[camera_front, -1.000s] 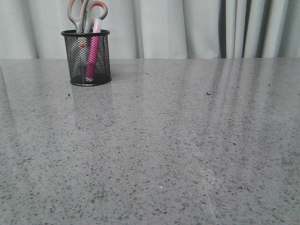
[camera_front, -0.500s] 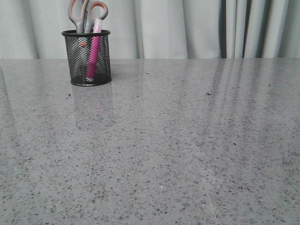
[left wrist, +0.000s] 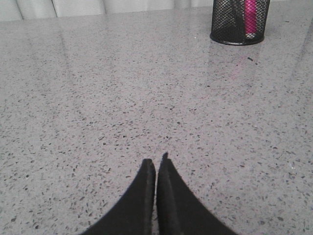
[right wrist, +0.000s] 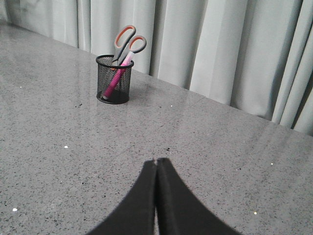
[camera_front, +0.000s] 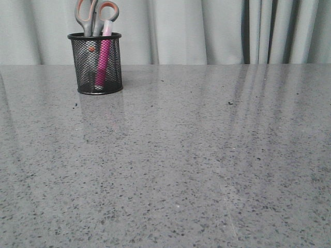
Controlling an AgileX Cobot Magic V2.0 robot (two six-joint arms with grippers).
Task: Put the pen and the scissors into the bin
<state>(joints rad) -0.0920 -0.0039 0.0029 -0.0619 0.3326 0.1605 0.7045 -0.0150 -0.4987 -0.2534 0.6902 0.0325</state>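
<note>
Since scissors (camera_front: 94, 17) and pen (camera_front: 103, 58) both stand in bin (camera_front: 95, 63), far left on tabletop (camera_front: 196, 155), task looks finished; no next move needed. Scissors near upright, handles up. Pen leans slightly, long axis near vertical. Left fingers (left wrist: 155, 167) pressed together, empty; right fingers (right wrist: 156, 169) likewise.

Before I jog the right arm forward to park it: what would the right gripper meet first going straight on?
Probably nothing close: the shut right gripper faces bare table, then the curtain. The bin sits off to one side, though depth is unclear.
</note>
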